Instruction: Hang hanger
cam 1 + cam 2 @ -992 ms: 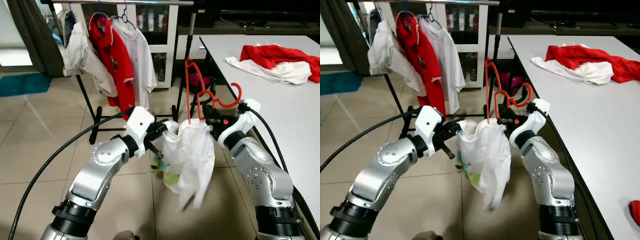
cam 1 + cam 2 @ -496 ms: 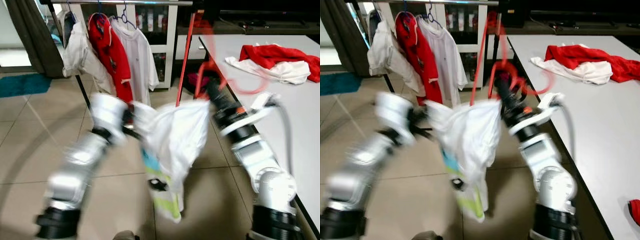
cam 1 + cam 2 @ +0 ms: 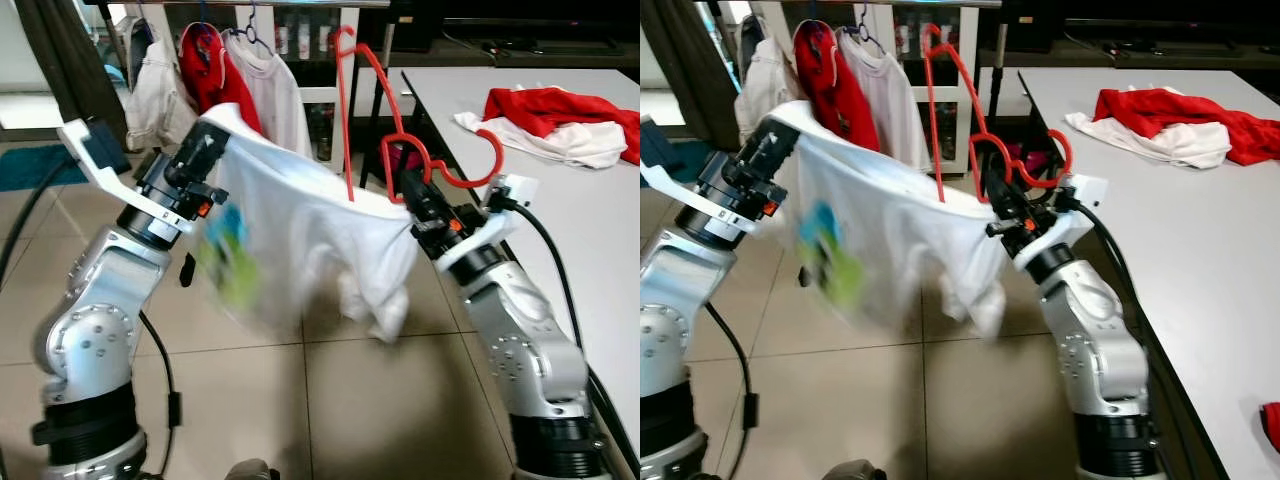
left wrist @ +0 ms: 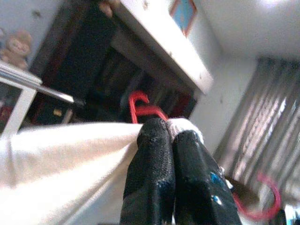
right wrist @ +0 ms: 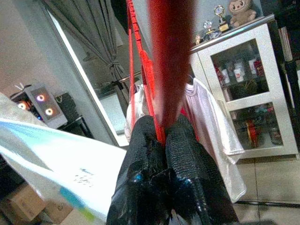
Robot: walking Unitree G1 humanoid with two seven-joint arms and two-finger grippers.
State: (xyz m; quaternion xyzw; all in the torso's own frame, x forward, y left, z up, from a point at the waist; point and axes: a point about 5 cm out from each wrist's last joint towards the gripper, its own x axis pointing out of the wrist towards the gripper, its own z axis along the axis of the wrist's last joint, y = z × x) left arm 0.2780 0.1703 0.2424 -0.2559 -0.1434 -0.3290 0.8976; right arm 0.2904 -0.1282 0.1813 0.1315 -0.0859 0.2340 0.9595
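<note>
Hanger (image 3: 372, 130), red, one, carrying white T-shirt (image 3: 300, 230); held raised between both arms, short of clothes rail (image 3: 250, 3), hook pointing sideways to the right. Right gripper (image 3: 412, 205) clamped on hanger's frame. Left gripper (image 3: 205, 150) pinched shut on shirt's far shoulder, stretching cloth taut, likely to keep it on hanger. Rail already holds three garments (image 3: 215, 85). Table (image 3: 560, 190) at right: two garments (image 3: 560, 120), red and white.

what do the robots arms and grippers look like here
Both arms are silver metal with rounded joint housings and black collars near the base. The left gripper and right gripper each have two long black textured fingers on a black wrist with a small orange mark, under a white bracket. A black cable loops from each wrist. Blue flecks mark the fingers.
</note>
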